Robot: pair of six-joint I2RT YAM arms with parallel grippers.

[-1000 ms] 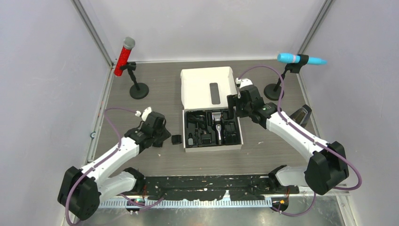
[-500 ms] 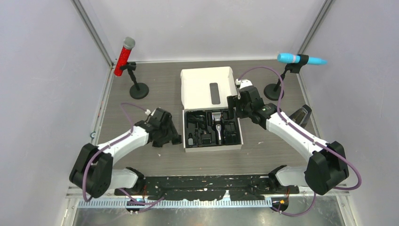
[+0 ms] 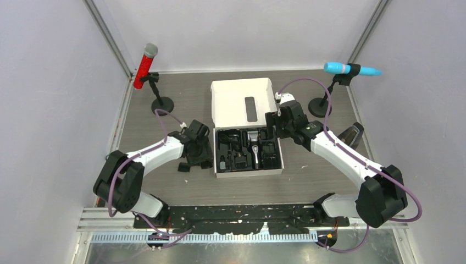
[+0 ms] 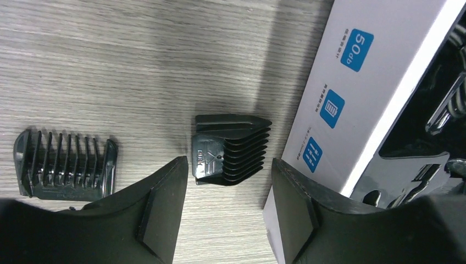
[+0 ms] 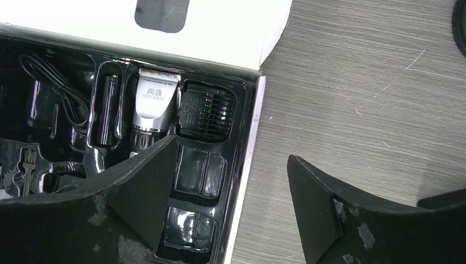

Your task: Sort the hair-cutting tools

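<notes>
Blk/silver clipper point(image 5: 155, 104) in tray point(image 5: 193, 171) slot, ribbed comb point(image 5: 207, 110) alongside; small comb point(image 4: 231, 149), wide comb point(image 4: 65, 164) flat on table point(image 4: 110, 66).

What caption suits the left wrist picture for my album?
Open left gripper framing a black comb attachment beside the white box; a second comb lies apart.

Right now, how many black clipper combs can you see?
3: two combs on the table left of the box, one in its tray beside the clipper. More may be hidden.
</notes>
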